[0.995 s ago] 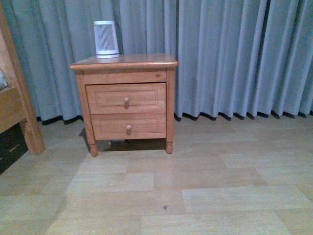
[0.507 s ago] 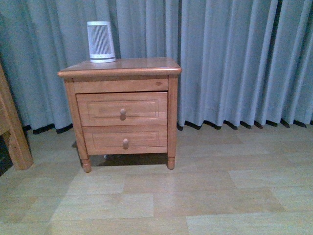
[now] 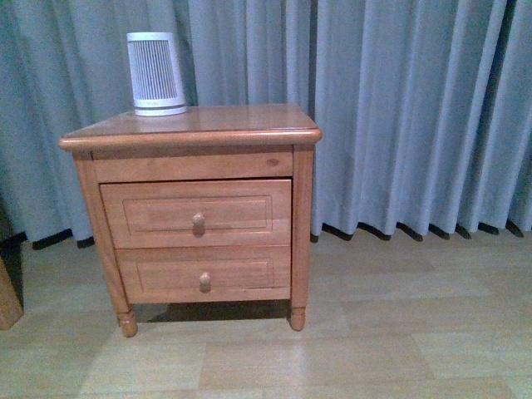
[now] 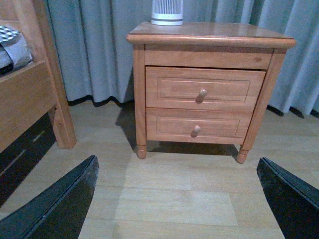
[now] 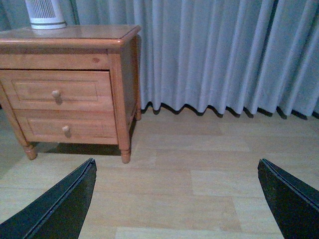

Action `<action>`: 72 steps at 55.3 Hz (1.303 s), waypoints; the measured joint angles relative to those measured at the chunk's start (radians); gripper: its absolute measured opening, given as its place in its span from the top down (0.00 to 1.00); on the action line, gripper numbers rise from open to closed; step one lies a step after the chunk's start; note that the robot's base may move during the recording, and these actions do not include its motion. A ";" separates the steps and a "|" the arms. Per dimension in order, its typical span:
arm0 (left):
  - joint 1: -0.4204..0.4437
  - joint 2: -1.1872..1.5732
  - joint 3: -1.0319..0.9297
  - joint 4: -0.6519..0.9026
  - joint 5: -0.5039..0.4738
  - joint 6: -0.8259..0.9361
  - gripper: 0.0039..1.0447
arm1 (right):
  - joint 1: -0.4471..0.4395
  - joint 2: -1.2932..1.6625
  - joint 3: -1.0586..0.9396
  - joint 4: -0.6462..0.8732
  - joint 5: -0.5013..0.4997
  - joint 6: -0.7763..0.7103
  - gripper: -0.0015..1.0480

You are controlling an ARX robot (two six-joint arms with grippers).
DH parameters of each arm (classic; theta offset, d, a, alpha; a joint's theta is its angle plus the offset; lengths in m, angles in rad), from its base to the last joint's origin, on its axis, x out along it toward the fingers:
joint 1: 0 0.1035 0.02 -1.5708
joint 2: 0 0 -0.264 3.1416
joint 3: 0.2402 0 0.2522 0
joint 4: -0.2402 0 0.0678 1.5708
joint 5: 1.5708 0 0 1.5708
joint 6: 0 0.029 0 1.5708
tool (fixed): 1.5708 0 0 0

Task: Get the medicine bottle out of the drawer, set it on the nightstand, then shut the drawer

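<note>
The nightstand (image 3: 208, 125) stands on the floor against the curtain, left of centre in the front view. Its taller upper drawer (image 3: 158, 214) is pushed in, with a round knob (image 3: 198, 221) at its middle. The medicine bottle is hidden. Neither arm shows in the front view. My left gripper (image 4: 177, 199) is open and empty above bare floor, well short of the nightstand (image 4: 209, 37) and its drawer (image 4: 174, 88). My right gripper (image 5: 174, 199) is also open and empty over the floor, with the nightstand (image 5: 70, 35) off to one side.
A large white-and-grey ribbed cylinder (image 3: 155, 73) stands at the tabletop's back left corner. A shallower lower drawer (image 3: 158, 274) sits under the upper one. A wooden bed frame (image 4: 35, 89) stands left of the nightstand. A grey curtain (image 3: 416, 108) hangs behind.
The front view has drawn closer to the nightstand, which now looks larger and sits lower. The bed frame has slid almost out at the left edge. Both drawers stay shut.
</note>
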 joint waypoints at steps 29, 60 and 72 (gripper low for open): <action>0.000 0.000 0.000 0.000 0.000 0.000 0.06 | 0.000 0.000 0.000 0.000 0.000 0.000 0.07; -0.095 1.324 0.753 0.447 0.036 -0.257 0.06 | 0.000 0.000 0.000 0.000 0.000 0.000 0.07; -0.207 1.660 0.785 0.698 -0.125 -0.147 0.06 | 0.000 0.000 0.000 0.000 0.000 0.000 0.07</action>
